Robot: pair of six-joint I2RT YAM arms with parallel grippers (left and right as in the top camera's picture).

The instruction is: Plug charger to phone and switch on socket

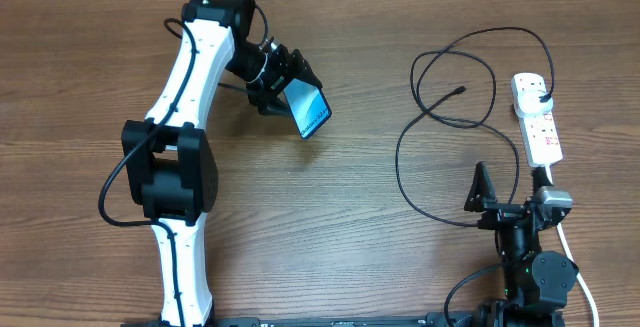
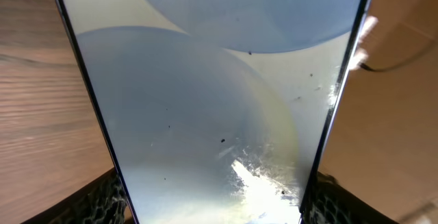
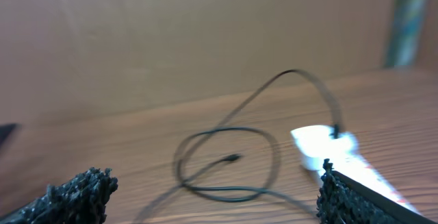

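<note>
At the near edge of the bench (image 1: 330,237), R side, the right tool (image 1: 512,182) points away from the base w/ fingers spread wide and nothing between them: open & empty. R wrist view backs that up. Two dark fingertips (image 3: 79,193) sit at the bottom corners w/ bare wood in the gap, though the pic is a bit blurred. A thick white cord (image 1: 573,257) runs down past that arm's base.

Just beyond the tool lies the socket (image 1: 538,117), flat on the bench, long axis running near-to-far, its near end right beside the tool's R finger. Its red markings are too small to read any switch position. A white adapter (image 1: 541,89) sits plugged in at the strip's far end.

From there the charger (image 1: 398,162) arcs out toward the far edge, then falls into loose loops on the wood left of the socket. Its plug tip (image 1: 460,91) lies free inside the loops, joined to nothing.

Further out & over on the L side, well apart from that tip, the left tool (image 1: 288,89) is clamped on the phone (image 1: 309,110), holding it tilted, teal screen facing the overhead cam. L wrist view is nearly all screen. Mesh finger pads (image 2: 102,200) press both long edges, w/ a glare patch low on the glass.
</note>
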